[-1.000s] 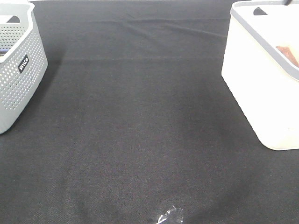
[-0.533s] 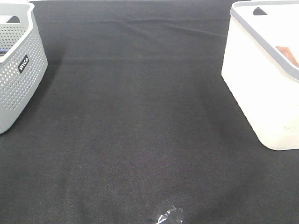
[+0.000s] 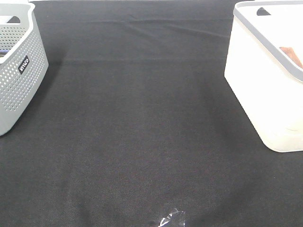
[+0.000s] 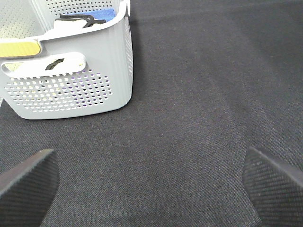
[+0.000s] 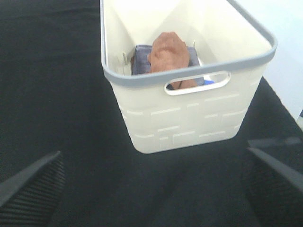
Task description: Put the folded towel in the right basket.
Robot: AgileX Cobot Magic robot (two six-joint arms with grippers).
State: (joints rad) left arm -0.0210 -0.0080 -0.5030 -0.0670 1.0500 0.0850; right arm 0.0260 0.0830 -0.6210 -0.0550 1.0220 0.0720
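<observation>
On the right side of the bench [image 3: 142, 123], covered in black cloth, stands the white basket [image 5: 189, 118] with a grey rim. The right wrist view looks into it: a rust-brown plush toy lies on top of a folded blue-grey cloth [image 5: 139, 59] at the basket floor. From the high view only a brown corner shows over the rim. Which of the two is the task's towel cannot be told; both are inside the right basket.

Right claw [image 5: 151, 184]: fingers spread wide, nothing between them, held back from the near wall of the basket. Left claw [image 4: 151, 182]: also spread wide and empty, over bare cloth near the grey perforated basket [image 4: 71, 80], which holds blue, white and yellow items.

No towel lies on the open bench. Judgement: placing step looks complete; release done. Next move calls only for both arms to hold clear of the baskets, no further grasp needed.
</observation>
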